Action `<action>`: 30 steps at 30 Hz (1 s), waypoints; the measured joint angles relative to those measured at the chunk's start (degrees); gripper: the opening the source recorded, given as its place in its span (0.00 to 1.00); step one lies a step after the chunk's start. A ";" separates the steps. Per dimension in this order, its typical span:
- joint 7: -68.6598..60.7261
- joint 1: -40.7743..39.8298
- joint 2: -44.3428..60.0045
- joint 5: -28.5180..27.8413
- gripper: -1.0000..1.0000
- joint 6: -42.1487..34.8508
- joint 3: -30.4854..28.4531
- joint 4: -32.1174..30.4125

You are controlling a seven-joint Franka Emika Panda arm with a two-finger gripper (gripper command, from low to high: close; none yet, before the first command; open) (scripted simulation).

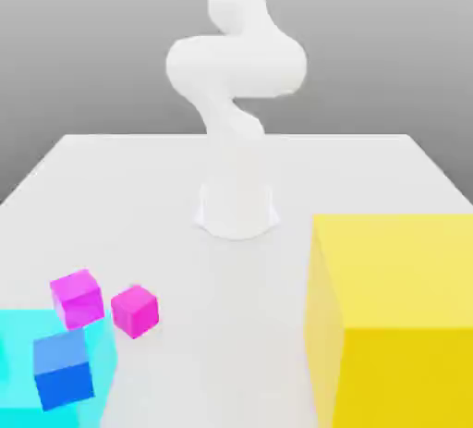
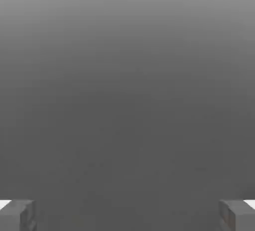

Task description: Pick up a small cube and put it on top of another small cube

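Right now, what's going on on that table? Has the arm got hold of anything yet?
Nothing is held yet. The white arm stands at the far side of the table, and in the hand view its fingers are spread wide with nothing between them. Two magenta cubes sit apart near the exterior view's left, beside a blue cube and a cyan block. A large yellow block stands on the right.

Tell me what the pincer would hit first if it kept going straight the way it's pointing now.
Nothing that I can see. In the hand view the pincer is open, its fingertips set wide apart, with plain grey background ahead. The way looks free, though depth there is hard to judge.
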 joint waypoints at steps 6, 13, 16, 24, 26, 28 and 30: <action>5.57 -6.24 11.82 -2.98 0.50 8.63 -1.16 -9.34; 10.98 -12.98 26.06 -4.75 0.50 19.10 -4.35 -20.43; 12.22 -15.31 33.27 -3.71 0.50 24.37 -6.62 -25.70; 6.73 -19.81 51.34 6.75 0.50 38.51 -3.81 -28.58; 6.06 -21.81 55.40 7.48 0.00 41.84 -1.69 -27.90; 6.09 -21.81 55.40 7.46 0.00 41.84 -1.69 -27.90; 6.19 -21.81 55.40 7.36 0.00 41.86 -1.68 -27.90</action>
